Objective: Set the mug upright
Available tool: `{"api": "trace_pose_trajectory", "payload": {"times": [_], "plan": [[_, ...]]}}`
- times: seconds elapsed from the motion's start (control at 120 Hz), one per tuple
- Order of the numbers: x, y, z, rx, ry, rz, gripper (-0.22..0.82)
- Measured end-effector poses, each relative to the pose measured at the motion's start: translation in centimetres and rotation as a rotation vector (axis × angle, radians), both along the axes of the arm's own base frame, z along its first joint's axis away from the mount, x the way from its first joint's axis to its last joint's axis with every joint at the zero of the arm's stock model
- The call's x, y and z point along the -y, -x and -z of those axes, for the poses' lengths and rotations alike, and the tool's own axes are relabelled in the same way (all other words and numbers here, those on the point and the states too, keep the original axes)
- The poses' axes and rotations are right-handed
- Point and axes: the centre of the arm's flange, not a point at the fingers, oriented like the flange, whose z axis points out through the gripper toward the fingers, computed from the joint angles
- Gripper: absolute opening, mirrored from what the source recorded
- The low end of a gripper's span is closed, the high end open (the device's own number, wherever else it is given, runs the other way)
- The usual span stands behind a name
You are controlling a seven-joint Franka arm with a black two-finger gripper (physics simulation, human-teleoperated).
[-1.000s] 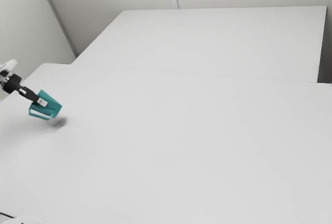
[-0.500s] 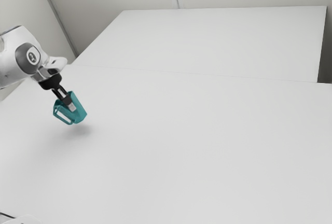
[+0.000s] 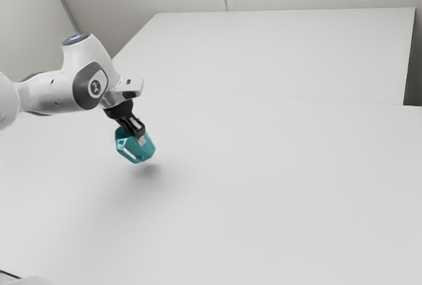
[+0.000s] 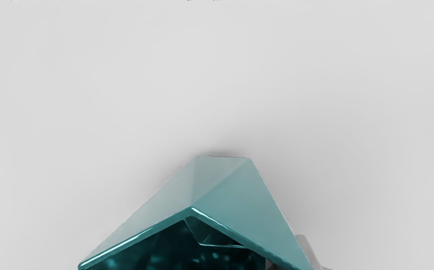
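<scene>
Mug hangs tilted, not upright, over the table, shadow beneath it, in ext. view's left half; I've got the claw pinching its wall. Wrist cam gives me its open mouth facing the hand, w/ one finger outside the wall & a bit of the other inside.

The gripper and mug are farther toward the exterior view's right (with more arm in sight) than before.
</scene>
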Motion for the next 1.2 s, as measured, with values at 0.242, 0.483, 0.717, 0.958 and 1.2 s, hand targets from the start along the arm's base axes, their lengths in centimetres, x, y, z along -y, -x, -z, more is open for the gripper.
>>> {"api": "trace_pose_trajectory", "payload": {"times": [0.242,0.483,0.717,0.958,1.2], "plan": [[1.5,0.2,1.4,-0.006,-0.019,-0.099,-0.18],[3.9,0.2,2.8,-0.027,-0.055,-0.123,-0.18],[5.7,-0.4,5.0,-0.057,-0.089,-0.107,-0.18],[5.2,-0.5,5.8,-0.065,-0.105,-0.160,-0.18],[5.2,-0.4,6.2,-0.073,-0.101,-0.205,-0.18]]}}
